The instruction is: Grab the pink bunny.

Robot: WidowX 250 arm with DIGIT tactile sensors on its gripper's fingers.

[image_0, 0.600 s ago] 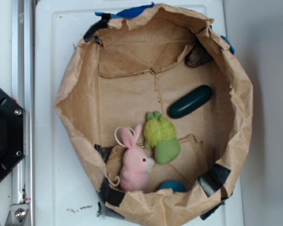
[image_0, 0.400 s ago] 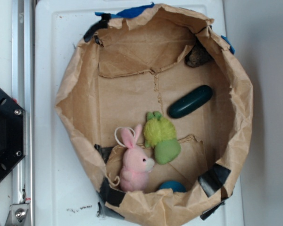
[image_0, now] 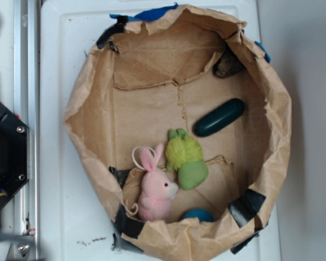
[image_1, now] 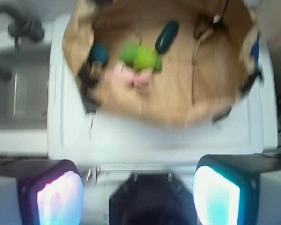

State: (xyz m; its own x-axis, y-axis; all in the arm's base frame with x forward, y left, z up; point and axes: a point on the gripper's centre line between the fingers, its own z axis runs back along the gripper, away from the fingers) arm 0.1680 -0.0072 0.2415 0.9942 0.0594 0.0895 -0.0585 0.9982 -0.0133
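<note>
The white tabletop (image_0: 60, 163) carried a crumpled brown-paper tub (image_0: 92, 109), taped at its rim. The gripper (image_1: 138, 197) hung back off the tub's edge, its blocky fingers (image_1: 218, 197) spread wide, holding nothing. The fuzzy pink bunny (image_0: 155, 190) lay on its side against the tub's near wall, touching a shaggy yellow-green plush (image_0: 186, 157)

Likely a laundry room; white appliance top (image_0: 60, 163) holds a paper-bag bin (image_0: 271, 109); sink (image_1: 23, 93) beside it.

The pink bunny (image_0: 156, 191) (image_1: 129, 77), a small pale plush with upright ears, dark eye, white muzzle and white loop cord, sits at six o'clock, facing three o'clock.
</note>
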